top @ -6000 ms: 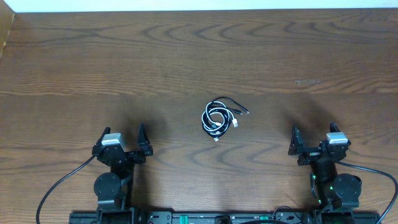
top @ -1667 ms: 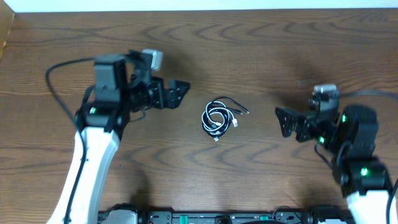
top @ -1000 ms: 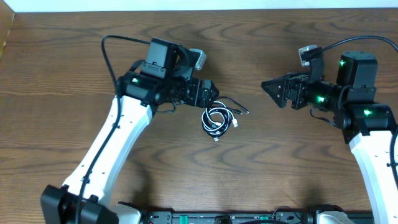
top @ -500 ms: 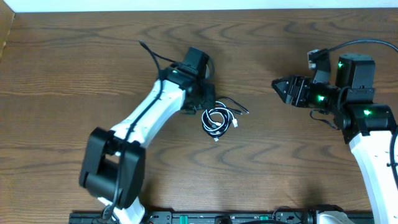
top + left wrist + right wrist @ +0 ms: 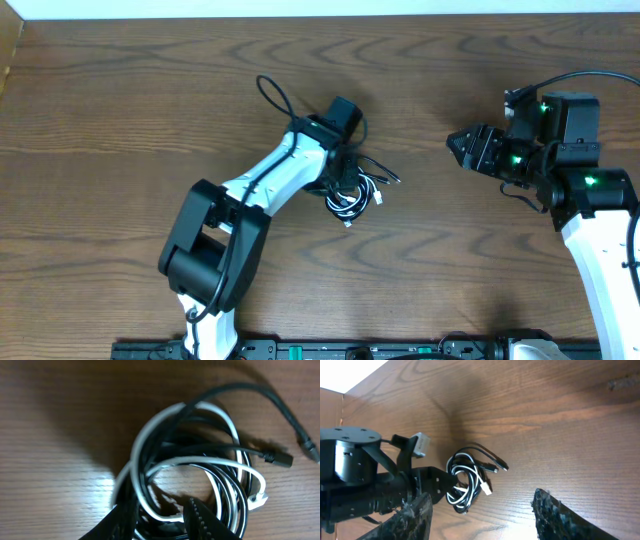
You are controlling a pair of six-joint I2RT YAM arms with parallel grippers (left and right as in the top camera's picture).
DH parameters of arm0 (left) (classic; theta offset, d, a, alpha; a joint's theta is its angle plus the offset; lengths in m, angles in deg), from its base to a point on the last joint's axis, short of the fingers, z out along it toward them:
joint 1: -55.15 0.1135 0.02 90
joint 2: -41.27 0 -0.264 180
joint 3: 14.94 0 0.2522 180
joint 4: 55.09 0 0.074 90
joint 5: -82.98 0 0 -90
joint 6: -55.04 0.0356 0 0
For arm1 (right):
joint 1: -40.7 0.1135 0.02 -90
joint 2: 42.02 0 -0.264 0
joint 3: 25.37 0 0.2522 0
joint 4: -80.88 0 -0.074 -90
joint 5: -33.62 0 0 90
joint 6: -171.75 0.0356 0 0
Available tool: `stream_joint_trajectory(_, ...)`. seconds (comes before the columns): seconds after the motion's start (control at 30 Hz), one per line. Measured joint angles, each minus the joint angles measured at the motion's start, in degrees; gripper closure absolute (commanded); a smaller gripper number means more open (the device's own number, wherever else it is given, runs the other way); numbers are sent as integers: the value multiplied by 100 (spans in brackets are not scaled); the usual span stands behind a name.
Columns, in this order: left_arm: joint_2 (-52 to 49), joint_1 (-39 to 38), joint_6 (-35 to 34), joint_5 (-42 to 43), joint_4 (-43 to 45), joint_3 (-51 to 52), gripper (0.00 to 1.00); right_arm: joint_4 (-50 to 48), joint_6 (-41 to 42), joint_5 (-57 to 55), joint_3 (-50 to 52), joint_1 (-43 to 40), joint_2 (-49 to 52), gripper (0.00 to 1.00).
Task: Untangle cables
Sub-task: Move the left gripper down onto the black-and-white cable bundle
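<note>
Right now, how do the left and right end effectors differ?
The left end effector is down on the cables, straddling strands; the right end effector hangs apart from them. The left has cable between its fingers; the right is open and empty. Both point toward the bundle.

- Overhead: fixed high above, faces straight down, takes in the whole table.
- Left wrist: very near, faces down on the cables, which fill the frame.
- Right wrist: farther off, faces obliquely across the table toward the left arm.
- Shared by all three: the cables.
</note>
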Motion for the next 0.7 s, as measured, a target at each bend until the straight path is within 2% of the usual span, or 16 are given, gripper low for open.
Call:
stream_joint_trajectory(0.5,-225,-81,-448,-149,0,9,66,101,7,-94,0,0,0,35)
stream_joint_trajectory(0.53,-225,-87,-492,-188,11,15,69,101,9,-109,0,0,0,35)
stream_joint_trajectory(0.57,-225,-92,-540,-208,13,22,76,101,9,-127,0,0,0,35)
stream_joint_trajectory(0.6,-225,-103,-595,-247,13,24,92,101,9,-142,0,0,0,35)
stream_joint_trajectory(0.7,-240,-105,-634,-341,48,70,93,101,9,-170,0,0,0,34)
